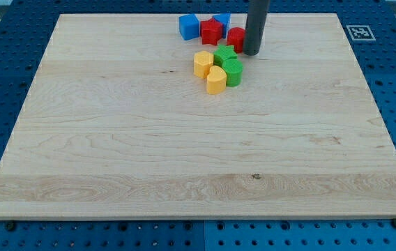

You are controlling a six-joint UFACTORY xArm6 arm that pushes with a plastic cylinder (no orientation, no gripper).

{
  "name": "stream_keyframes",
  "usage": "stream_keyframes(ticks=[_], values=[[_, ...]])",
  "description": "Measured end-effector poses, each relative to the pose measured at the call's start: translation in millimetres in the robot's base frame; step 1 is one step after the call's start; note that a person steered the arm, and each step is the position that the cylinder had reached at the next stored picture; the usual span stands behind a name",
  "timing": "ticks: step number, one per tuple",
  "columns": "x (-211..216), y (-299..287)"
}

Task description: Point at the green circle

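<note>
My tip (251,53) — just right of red block.

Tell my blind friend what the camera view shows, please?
My tip rests near the view's top of a wooden board, just right of a red block clustered with green, yellow, red and blue blocks.

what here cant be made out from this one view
- Red block: camera view, its right part is hidden behind the rod, so its shape is unclear.
- Blue block behind the red star: mostly covered, shape unclear.
- Rod: cut off by the view's top.
- My tip: whether it touches the green star is unclear.
</note>
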State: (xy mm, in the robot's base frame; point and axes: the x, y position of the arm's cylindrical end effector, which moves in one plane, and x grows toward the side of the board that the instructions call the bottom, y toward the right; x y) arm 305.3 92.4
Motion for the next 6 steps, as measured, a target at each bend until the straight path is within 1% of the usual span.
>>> stream_keyframes(ticks=[2,3,4,5,6], values=[[0,-24],[11,6],[53,34],[108,31],[126,5]])
